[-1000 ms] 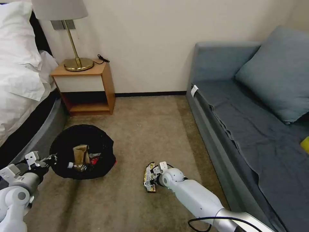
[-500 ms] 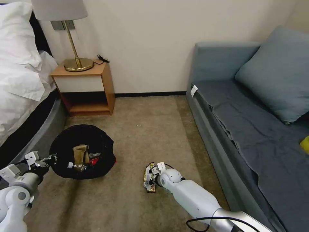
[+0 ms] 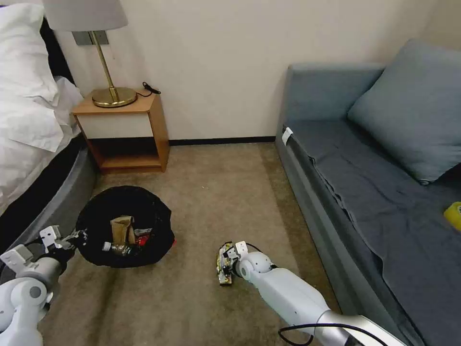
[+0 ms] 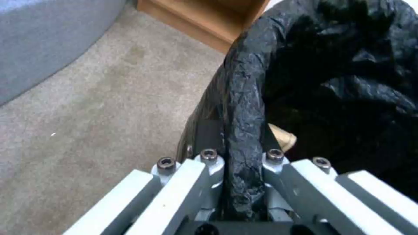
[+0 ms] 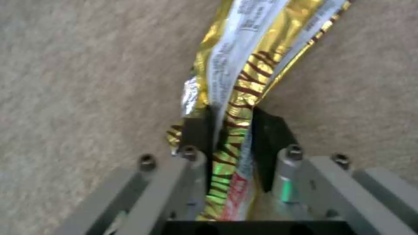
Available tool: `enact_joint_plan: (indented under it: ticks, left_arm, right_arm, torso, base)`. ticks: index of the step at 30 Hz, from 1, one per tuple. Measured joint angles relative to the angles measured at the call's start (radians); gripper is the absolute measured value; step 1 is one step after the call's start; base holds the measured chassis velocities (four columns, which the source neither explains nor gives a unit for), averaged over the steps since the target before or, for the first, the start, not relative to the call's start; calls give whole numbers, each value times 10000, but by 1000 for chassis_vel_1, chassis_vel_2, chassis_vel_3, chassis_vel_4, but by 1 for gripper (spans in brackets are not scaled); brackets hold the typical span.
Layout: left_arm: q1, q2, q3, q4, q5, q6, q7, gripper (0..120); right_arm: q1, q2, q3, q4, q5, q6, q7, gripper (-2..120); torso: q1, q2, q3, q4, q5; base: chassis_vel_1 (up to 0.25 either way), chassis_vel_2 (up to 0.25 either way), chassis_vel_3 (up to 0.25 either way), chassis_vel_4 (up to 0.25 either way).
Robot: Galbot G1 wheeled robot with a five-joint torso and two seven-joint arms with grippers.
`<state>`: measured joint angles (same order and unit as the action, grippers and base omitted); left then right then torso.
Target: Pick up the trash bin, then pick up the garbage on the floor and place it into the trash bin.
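Note:
The trash bin [image 3: 125, 226], lined with a crinkly black bag, stands low over the carpet at the left. My left gripper [image 3: 72, 238] is shut on its left rim [image 4: 244, 137]. Inside lie garbage items: a crumpled brown paper bag [image 3: 121, 229], a clear bottle [image 3: 115, 248] and a red-white wrapper [image 3: 143, 236]. My right gripper [image 3: 224, 262] is down at the carpet in the middle, shut on a long gold-green bar wrapper [image 3: 222, 269]; the wrapper [image 5: 237, 81] is pinched between its fingers [image 5: 196, 130].
A grey sofa [image 3: 374, 182] with a cushion runs along the right, with a yellow object [image 3: 454, 214] on its seat. A wooden nightstand [image 3: 126, 132] with a brass lamp stands at the back left beside a bed [image 3: 29, 125]. Open carpet lies between bin and wrapper.
The head view has shifted slightly. The right gripper stays on the bar wrapper at the carpet, and the left gripper keeps its hold on the bin's rim.

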<state>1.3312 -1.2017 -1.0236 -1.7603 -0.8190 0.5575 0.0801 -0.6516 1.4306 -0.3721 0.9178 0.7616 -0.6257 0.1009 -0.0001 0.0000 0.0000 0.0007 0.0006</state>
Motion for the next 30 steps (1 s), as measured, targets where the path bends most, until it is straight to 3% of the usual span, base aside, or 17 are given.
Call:
enact_joint_plan:
  ticks: [4, 19, 30]
  left_arm:
    - [-17, -9, 29, 20, 11, 0, 0, 4]
    - [-277, -110, 459, 38, 200, 31, -34, 4]
    - [-608, -60, 1067, 272, 9, 300, -204, 4]
  right_arm:
    - [-19, -5, 31, 49, 7, 59, -32, 0]
    - [490, -728, 384, 1555, 807, 24, 536, 0]
    - [1426, -1409, 1312, 3731, 719, 948, 1018, 0]
  torso:
    - [1, -1, 1, 0, 1]
    - [1, -2, 2, -5, -5]
    - [1, -1, 1, -7, -6]
  base:
    - [0, 0, 0, 0]
    - [0, 0, 0, 0]
    - [0, 0, 0, 0]
